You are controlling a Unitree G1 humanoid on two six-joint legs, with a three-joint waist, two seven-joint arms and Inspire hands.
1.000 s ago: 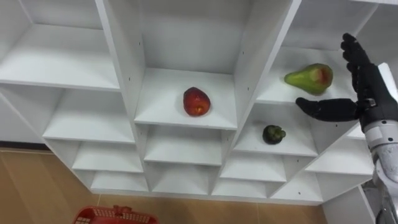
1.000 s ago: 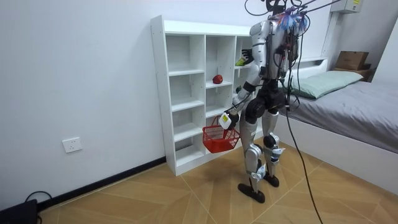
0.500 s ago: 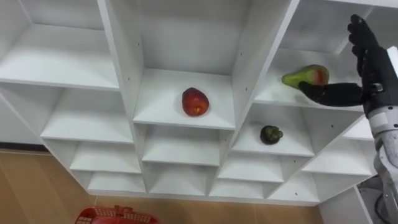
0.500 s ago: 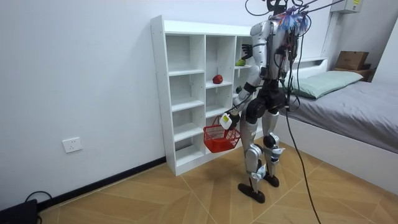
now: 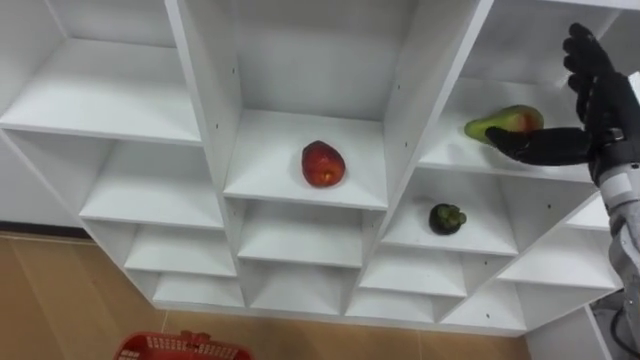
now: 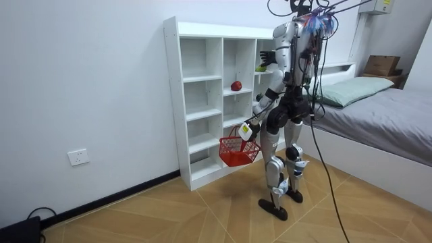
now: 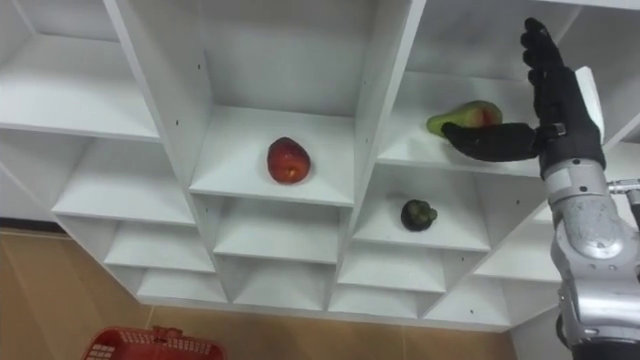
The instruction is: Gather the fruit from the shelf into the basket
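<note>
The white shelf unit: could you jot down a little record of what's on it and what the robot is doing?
Shelf unit: white, open compartments
Middle column: red fruit, alone on its shelf
Right column, upper shelf: green-and-red fruit, lying on its side
Right column, shelf below: small dark green fruit
Right robot hand: open, fingers straight, thumb across the green-and-red fruit's front
Left robot hand: low at the robot's side, carrying a red basket

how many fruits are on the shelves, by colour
red fruit: 1
green fruit with a red blush: 1
dark green fruit: 1
total: 3
</note>
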